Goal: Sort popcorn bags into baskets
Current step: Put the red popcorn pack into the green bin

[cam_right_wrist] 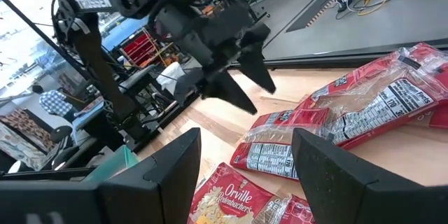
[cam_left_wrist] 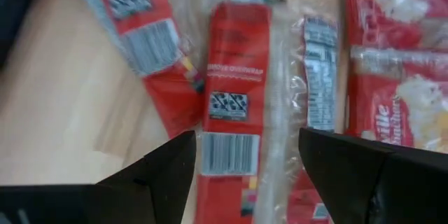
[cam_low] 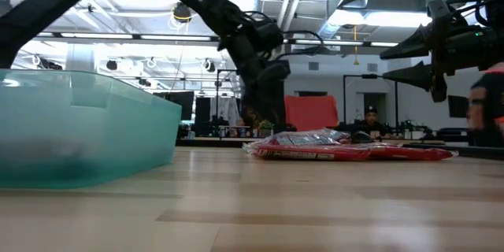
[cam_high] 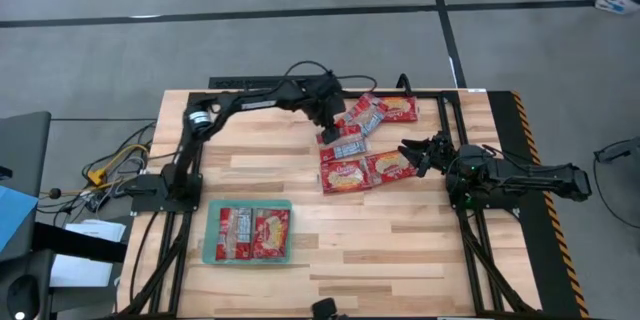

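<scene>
Several red popcorn bags point(cam_high: 362, 145) lie flat in a loose pile at the table's far middle. Two more bags point(cam_high: 254, 232) lie flat in the teal basket point(cam_high: 211, 251) near the left front. My left gripper point(cam_high: 330, 132) is open above the pile's left side, its fingers standing on either side of a back-up bag point(cam_left_wrist: 234, 105) without touching it. My right gripper point(cam_high: 415, 153) is open and hovers at the pile's right edge, raised off the table in the low view point(cam_low: 421, 59).
The basket's wall point(cam_low: 94, 130) fills the low view's left. Bare wood spreads across the table's near and right parts. Black frame rails point(cam_high: 455, 110) run along the far and right sides. People show in the room beyond the table.
</scene>
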Robot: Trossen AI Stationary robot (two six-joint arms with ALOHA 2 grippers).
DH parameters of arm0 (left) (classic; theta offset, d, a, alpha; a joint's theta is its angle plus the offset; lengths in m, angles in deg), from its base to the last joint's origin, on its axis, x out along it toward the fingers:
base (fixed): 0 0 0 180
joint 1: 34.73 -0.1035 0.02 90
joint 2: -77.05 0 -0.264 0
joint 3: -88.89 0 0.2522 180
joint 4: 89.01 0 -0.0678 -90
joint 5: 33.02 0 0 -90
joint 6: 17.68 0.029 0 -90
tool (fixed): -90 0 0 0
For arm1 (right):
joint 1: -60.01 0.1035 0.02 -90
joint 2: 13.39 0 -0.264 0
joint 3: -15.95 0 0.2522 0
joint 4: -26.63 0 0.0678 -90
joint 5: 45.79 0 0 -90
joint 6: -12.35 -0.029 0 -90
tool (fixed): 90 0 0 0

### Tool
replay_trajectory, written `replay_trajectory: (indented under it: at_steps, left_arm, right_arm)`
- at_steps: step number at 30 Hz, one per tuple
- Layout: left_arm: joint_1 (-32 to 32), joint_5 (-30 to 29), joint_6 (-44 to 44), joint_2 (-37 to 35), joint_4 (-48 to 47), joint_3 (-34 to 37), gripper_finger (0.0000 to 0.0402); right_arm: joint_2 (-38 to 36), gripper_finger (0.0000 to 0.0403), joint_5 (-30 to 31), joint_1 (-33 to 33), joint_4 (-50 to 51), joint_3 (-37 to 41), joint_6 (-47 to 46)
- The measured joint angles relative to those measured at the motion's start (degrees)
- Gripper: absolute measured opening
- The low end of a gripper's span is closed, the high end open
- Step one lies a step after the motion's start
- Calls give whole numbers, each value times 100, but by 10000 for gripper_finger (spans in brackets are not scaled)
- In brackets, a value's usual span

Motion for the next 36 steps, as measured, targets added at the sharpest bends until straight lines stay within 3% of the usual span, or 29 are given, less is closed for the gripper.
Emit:
replay_trajectory:
  at_steps: [5,11,22,36]
  left_arm:
    - [34,62,267,457,-511,-419,239]
    - [128,-550,566,507,-783,-441,218]
    - [134,-570,413,542,-913,-441,13]
    - [317,-505,-211,78,-1142,-447,0]
  right_arm:
    - [0,249,-4,0,1,0,1]
    - [26,249,3,-1,-1,1,2]
    - [37,249,0,-2,0,0,0]
    - [37,249,0,-2,-42,2,-151]
